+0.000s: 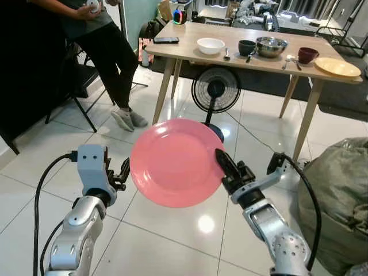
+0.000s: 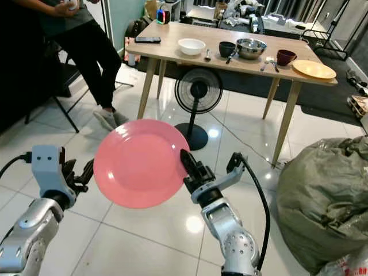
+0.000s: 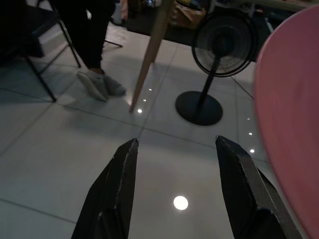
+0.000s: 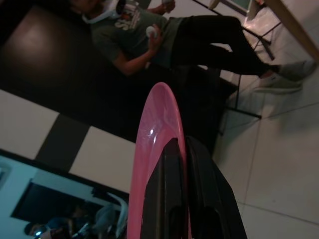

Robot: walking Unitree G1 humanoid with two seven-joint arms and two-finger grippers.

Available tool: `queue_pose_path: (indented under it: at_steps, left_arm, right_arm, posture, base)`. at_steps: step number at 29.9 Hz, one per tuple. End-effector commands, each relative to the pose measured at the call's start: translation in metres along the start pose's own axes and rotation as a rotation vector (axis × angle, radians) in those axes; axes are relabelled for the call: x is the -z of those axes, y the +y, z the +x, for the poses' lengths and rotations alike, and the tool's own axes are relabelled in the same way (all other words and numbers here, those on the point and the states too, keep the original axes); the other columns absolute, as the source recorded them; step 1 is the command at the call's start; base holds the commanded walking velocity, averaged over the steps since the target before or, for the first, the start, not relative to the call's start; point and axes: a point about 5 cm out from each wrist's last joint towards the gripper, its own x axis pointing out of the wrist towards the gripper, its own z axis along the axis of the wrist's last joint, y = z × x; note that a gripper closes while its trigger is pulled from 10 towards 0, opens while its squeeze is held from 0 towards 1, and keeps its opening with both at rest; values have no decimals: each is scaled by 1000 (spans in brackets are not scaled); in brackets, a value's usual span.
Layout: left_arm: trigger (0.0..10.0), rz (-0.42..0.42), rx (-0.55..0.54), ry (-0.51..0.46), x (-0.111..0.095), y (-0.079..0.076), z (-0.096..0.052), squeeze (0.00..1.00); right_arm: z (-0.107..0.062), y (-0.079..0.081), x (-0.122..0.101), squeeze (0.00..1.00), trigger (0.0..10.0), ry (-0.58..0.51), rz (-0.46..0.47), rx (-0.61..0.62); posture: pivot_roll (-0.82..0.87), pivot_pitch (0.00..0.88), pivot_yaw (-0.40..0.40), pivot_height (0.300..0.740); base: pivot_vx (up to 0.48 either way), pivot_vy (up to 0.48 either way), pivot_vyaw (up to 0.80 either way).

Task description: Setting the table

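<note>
Two right gripper fingers clamp the pink plate's right rim; left gripper fingers spread, empty, just beside its left edge.

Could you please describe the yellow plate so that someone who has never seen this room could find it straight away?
Look to the long wooden table behind the standing fan. At its far right end, beyond the dark red cup, lies the yellow plate. It is the only flat dish on the table; its neighbours are bowls and cups, and the pink plate is in the right end effector.
</note>
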Motion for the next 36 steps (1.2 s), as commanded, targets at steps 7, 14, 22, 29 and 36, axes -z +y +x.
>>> queue_pose_path:
  at_steps: [7,14,22,29,36]
  left_arm:
    - [10000,1,-4,15,6,0,0,0]
    - [10000,2,-3,16,6,1,0,0]
    - [10000,5,-2,15,5,1,0,0]
    - [10000,19,3,9,3,1,1,0]
    - [10000,44,15,-8,-2,0,0,0]
  right_arm:
    - [-4,-3,15,0,10000,23,41,15]
    - [-4,-3,15,0,10000,21,40,16]
    - [-4,-2,15,0,10000,20,40,16]
    - [-3,-2,15,0,10000,12,35,16]
    - [0,2,14,0,10000,14,24,-13]
  posture:
    - [30,34,23,740]
    - [29,36,24,740]
    - [33,36,28,740]
    - [41,35,32,740]
    - [50,32,34,740]
  base:
    - [480,0,-473]
    - [480,0,-800]
    - [480,0,-800]
    - [480,0,0]
    - [480,0,0]
